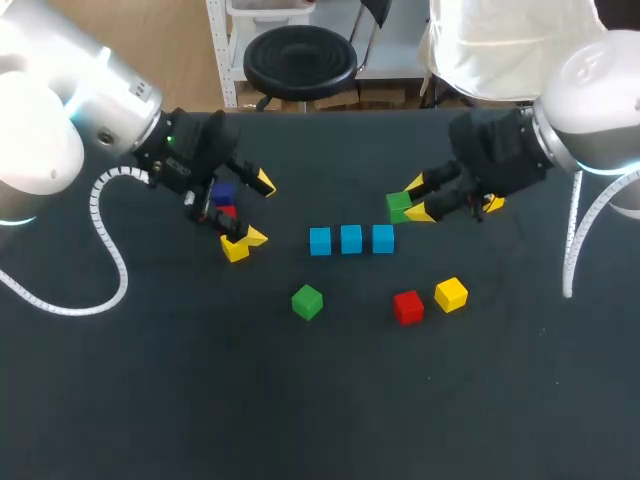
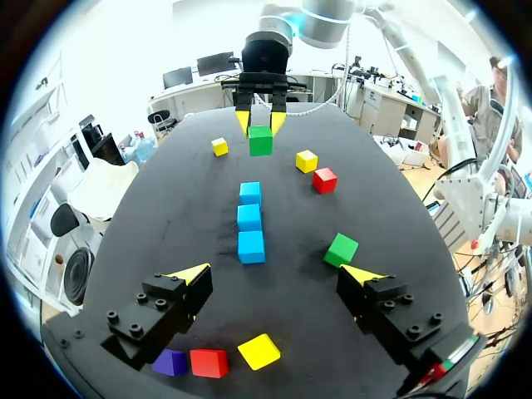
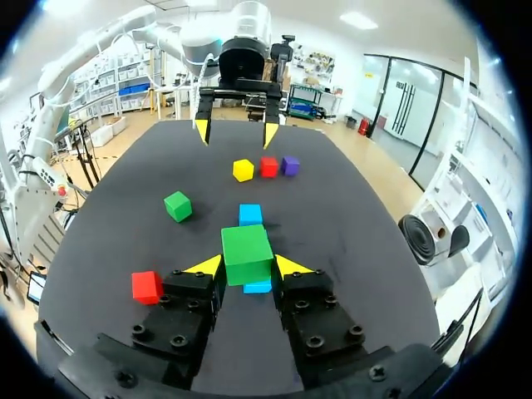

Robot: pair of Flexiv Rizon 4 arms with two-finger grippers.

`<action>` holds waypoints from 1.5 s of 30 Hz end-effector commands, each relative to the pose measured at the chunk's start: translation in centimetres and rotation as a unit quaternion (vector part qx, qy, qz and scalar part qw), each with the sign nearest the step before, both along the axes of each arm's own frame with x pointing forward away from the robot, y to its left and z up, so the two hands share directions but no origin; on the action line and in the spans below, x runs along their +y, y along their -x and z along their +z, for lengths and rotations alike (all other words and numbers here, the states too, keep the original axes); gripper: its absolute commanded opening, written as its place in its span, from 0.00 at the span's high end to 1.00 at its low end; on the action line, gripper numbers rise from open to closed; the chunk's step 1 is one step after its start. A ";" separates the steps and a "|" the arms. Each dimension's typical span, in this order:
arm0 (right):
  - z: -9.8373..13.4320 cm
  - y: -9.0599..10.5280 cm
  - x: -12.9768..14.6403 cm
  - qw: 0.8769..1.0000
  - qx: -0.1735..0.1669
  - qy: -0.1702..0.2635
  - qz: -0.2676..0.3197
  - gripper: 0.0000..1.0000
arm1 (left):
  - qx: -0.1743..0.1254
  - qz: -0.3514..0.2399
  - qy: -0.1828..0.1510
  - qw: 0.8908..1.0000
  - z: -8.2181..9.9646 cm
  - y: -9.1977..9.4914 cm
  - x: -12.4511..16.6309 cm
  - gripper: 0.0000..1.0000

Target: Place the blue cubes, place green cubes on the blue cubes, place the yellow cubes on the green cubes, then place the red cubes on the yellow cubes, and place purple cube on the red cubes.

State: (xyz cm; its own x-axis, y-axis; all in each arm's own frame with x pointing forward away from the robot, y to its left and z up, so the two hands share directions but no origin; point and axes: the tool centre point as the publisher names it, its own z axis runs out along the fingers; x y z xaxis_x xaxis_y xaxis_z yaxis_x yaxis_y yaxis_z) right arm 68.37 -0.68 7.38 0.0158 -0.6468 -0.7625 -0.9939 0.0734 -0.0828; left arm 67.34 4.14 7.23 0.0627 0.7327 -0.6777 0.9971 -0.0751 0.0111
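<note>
Three blue cubes point(image 1: 351, 238) lie in a row mid-table. Just behind the row's right end, my right gripper point(image 1: 408, 200) is shut on a green cube point(image 3: 247, 253); in the right wrist view that cube hangs over the near blue cube point(image 3: 258, 287). A second green cube point(image 1: 307, 301) sits in front of the row, with a red cube point(image 1: 408, 307) and a yellow cube point(image 1: 451, 294) to its right. My left gripper point(image 1: 259, 210) stands open and holds nothing, over a yellow cube point(image 2: 259, 351), a red cube point(image 2: 209, 362) and a purple cube point(image 2: 170, 362).
Another yellow cube point(image 2: 219, 146) lies beside my right gripper, mostly hidden under that arm in the head view. The left arm's white cable point(image 1: 105, 235) loops over the table's left side. The dark tabletop point(image 1: 330, 400) is bare toward the front edge.
</note>
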 end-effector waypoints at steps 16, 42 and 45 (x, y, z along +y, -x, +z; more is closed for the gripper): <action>-2.4 0.6 2.8 0.999 0.043 -0.030 0.007 1.00 | -0.001 -0.001 0.002 1.000 -0.1 0.0 0.1 0.00; -4.2 0.1 3.6 0.997 0.064 -0.031 -0.041 1.00 | -0.001 -0.001 0.002 1.000 -0.1 0.0 0.1 0.00; -4.3 0.0 3.6 0.997 0.065 -0.027 -0.042 1.00 | -0.001 -0.001 0.002 1.000 -0.1 0.0 0.1 0.00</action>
State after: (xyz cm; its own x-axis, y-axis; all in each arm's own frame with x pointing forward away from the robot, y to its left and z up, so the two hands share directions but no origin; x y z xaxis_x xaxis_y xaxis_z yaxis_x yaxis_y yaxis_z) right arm 68.13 2.82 3.18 -0.1367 -0.5950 -0.7920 -0.9860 0.1589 0.0508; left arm 67.34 4.14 7.23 0.0627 0.7327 -0.6777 0.9971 -0.0751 0.0111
